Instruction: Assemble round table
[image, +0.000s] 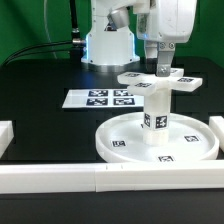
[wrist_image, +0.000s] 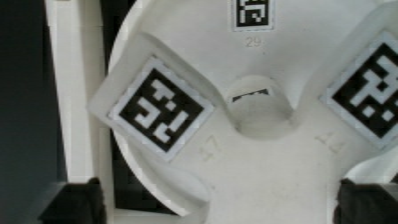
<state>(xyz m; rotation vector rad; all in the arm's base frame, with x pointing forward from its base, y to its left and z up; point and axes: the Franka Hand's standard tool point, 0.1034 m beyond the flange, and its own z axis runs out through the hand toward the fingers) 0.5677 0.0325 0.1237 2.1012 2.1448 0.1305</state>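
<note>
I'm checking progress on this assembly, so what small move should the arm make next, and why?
Probably lower the gripper around the cross-shaped foot piece, then close on it. The leg stands upright in the round disc, the foot sits on top of it, and the gripper is at the foot. Its jaws are open.

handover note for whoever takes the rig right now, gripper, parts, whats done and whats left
Gripper: right above the cross-shaped foot piece; it is open, not gripping it.
Parts: the round disc lies flat on the table beside the white border rail. The cylinder leg stands upright at its centre, with the foot piece on top.
Done: all three parts stacked.
Left: probably seating or tightening the foot, then release.
</note>
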